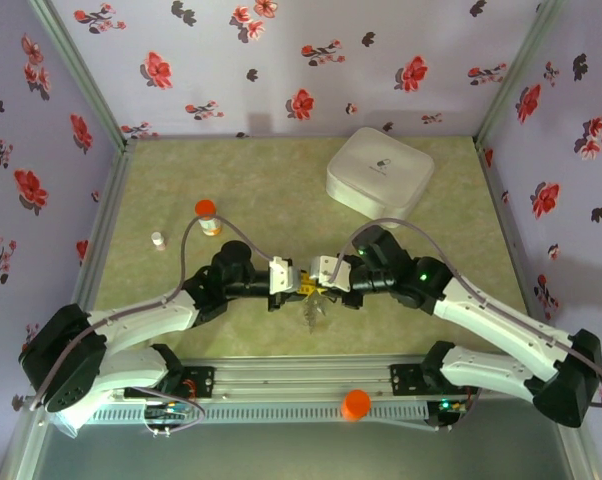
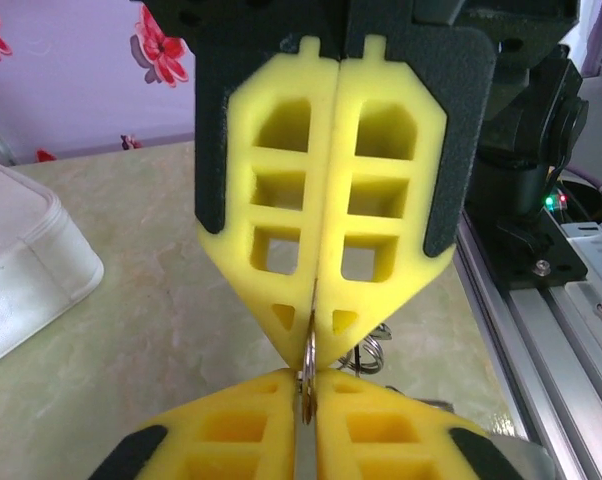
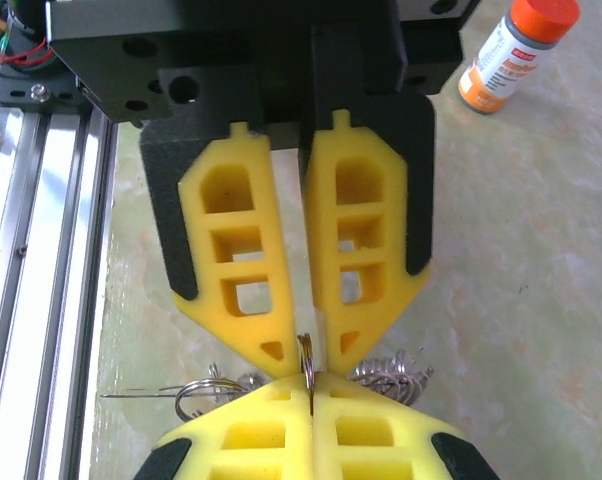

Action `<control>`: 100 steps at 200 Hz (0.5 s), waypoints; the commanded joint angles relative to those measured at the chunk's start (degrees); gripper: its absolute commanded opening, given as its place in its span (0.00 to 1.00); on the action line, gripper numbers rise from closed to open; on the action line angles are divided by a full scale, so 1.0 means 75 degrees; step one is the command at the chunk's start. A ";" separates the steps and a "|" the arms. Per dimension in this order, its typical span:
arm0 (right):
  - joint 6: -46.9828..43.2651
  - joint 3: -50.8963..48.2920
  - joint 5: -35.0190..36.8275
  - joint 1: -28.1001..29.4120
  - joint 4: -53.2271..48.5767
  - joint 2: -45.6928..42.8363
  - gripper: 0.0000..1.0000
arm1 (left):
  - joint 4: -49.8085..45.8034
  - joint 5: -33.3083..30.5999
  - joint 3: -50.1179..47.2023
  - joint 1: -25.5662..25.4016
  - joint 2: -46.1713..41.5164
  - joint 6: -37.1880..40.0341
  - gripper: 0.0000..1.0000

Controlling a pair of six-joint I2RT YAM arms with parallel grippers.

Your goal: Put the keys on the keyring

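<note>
Two arms [image 1: 141,320] [image 1: 501,325], one white box [image 1: 379,170], one orange-capped vial [image 1: 209,217].

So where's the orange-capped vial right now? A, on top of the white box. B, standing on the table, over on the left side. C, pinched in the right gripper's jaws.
B: the orange-capped vial stands upright on the table left of centre, well apart from the white box at the far right.
</note>
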 commanded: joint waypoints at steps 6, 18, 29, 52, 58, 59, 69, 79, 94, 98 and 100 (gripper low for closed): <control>-0.0304 0.0384 0.0108 0.0188 -0.0249 0.0141 0.00 | -0.0105 0.0092 0.0239 -0.0061 0.0023 0.0226 0.04; -0.0292 0.0412 -0.0014 0.0203 -0.0243 0.0172 0.00 | -0.0105 0.0083 0.0247 -0.0066 0.0018 0.0260 0.00; -0.0124 0.0343 -0.0040 0.0194 -0.0068 0.0104 0.09 | -0.0097 0.0074 0.0216 -0.0061 -0.0019 0.0307 0.00; 0.0318 -0.0149 -0.0316 -0.0098 0.0607 -0.0361 0.23 | 0.0217 -0.0008 0.0027 -0.0066 -0.0150 0.0243 0.00; 0.0484 -0.0300 -0.0474 -0.0252 0.0806 -0.0522 0.23 | 0.0351 -0.0023 -0.0046 -0.0058 -0.0175 0.0179 0.00; 0.0513 -0.0325 -0.0507 -0.0282 0.0829 -0.0543 0.23 | 0.0375 -0.0023 -0.0046 -0.0059 -0.0177 0.0170 0.00; 0.0748 -0.0565 -0.0730 -0.0499 0.1097 -0.0744 0.23 | 0.0666 -0.0022 -0.0171 -0.0061 -0.0207 0.0034 0.00; 0.0918 -0.0810 -0.0839 -0.0636 0.1358 -0.0982 0.23 | 0.1176 -0.0023 -0.0340 -0.0061 -0.0182 -0.0180 0.00; 0.1096 -0.1147 -0.0969 -0.0703 0.1668 -0.1268 0.23 | 0.2062 -0.0033 -0.0630 -0.0060 -0.0100 -0.0567 0.00; 0.1152 -0.1224 -0.0995 -0.0707 0.1750 -0.1327 0.23 | 0.2216 -0.0033 -0.0696 -0.0061 -0.0078 -0.0637 0.00; 0.1187 -0.1254 -0.1014 -0.0709 0.1785 -0.1352 0.23 | 0.2294 -0.0034 -0.0721 -0.0061 -0.0072 -0.0668 0.00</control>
